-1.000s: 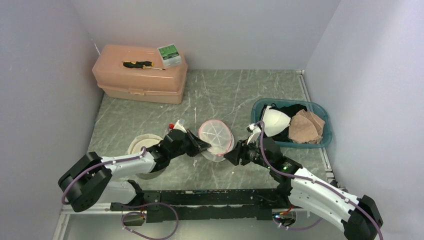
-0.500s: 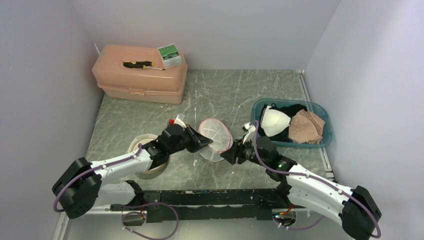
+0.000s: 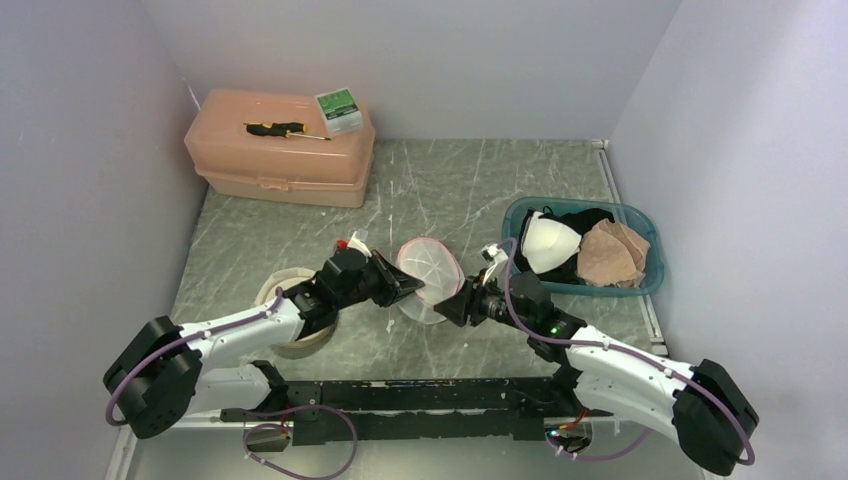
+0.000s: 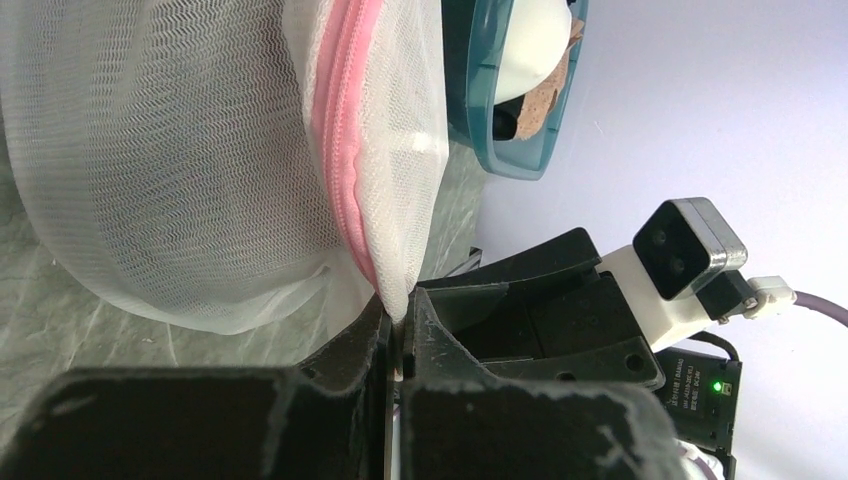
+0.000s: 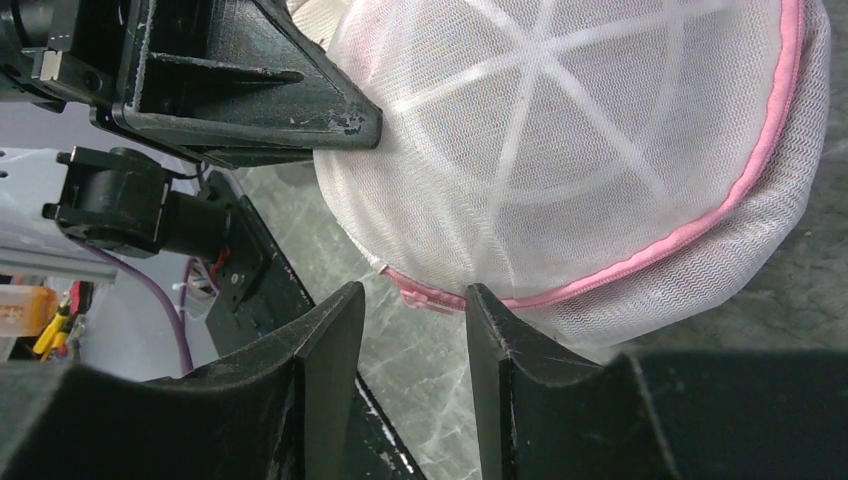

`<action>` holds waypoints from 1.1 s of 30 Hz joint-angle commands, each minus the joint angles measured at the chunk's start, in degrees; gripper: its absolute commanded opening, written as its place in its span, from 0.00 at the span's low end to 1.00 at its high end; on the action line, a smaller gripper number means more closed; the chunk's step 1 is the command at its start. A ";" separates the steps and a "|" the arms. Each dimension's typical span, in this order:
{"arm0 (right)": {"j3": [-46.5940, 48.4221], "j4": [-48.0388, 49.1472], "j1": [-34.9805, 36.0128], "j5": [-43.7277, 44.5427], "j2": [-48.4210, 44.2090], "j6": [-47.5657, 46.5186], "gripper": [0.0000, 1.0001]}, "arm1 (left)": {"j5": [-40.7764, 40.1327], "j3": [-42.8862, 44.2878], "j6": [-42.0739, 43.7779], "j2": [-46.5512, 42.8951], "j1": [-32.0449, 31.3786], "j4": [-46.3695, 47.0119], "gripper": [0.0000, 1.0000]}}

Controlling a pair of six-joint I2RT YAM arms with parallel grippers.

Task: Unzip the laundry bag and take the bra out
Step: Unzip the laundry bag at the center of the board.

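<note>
Pale walls (image 3: 420, 60), marbled tabletop (image 3: 470, 190) — grey-green

Sheer mesh laundry bag (image 5: 560, 150), glossy plastic basket (image 3: 620, 290)

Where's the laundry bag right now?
In the top view the laundry bag is mid-table, pinched by the left gripper, the open right gripper at its edge, the blue basket to its right.

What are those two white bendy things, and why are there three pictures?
They are two robot arms bolted to a grey marbled table. One picture looks down from above; the other two come from small cameras on the wrists. The left arm's fingers pinch the edge of a round white mesh laundry bag with a pink zipper. The right arm's fingers stand open at that zipper. Also on the table: a teal plastic basket of clothes and a peach plastic box.
</note>
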 commanded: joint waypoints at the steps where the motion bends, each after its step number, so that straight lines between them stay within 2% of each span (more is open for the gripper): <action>1: -1.13 4.13 0.24 -2.05 -1.92 2.31 0.45 | 0.06 -0.04 0.08 -1.90 0.28 -1.13 0.03; 14: -8.09 11.80 0.25 -4.58 -4.78 8.13 0.50 | -0.06 -0.23 0.11 -2.76 0.84 -1.76 0.03; 22: -8.73 24.77 -1.79 -9.62 1.35 13.22 0.56 | 1.35 -0.75 -1.15 -2.66 0.84 0.04 0.03; 33: -8.87 28.37 -4.26 -10.78 5.76 16.26 0.62 | 1.04 -1.29 -1.80 -4.71 1.17 -0.55 0.03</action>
